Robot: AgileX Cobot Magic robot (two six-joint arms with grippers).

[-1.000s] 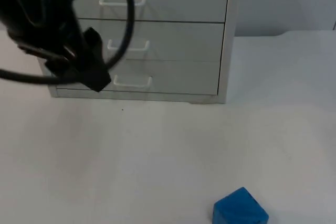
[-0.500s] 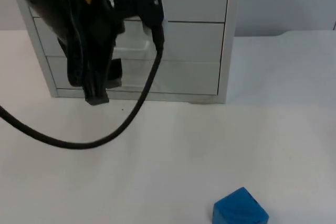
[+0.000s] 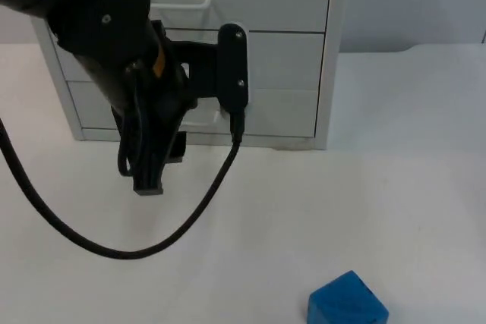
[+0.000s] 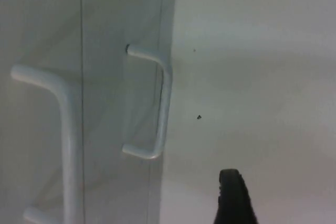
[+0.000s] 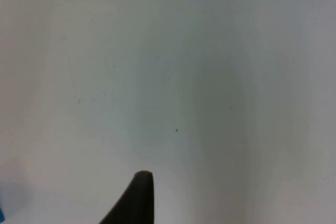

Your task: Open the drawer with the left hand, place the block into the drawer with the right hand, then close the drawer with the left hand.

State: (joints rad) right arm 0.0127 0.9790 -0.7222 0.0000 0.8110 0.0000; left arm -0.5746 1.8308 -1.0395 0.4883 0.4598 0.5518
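1. Left gripper (image 3: pixel 149 176) low on the table (image 3: pixel 250 218), just in front of the drawer unit (image 3: pixel 281 51) — lined up, probably, for the bottom drawer handle (image 4: pixel 160 103); fingers partly open.
2. All three drawers shut, nothing pulled yet.
3. Blue block (image 3: pixel 348 301) well apart, at the near edge — parked there for the right arm.
4. Right gripper (image 5: pixel 137 198) waiting over bare table; open or closed, cannot tell.

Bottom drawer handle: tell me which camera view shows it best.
The left wrist view: the bottom drawer handle shows whole and close, with the table beside it. In the top view the left arm covers most of the handle. The right wrist view looks at bare table.
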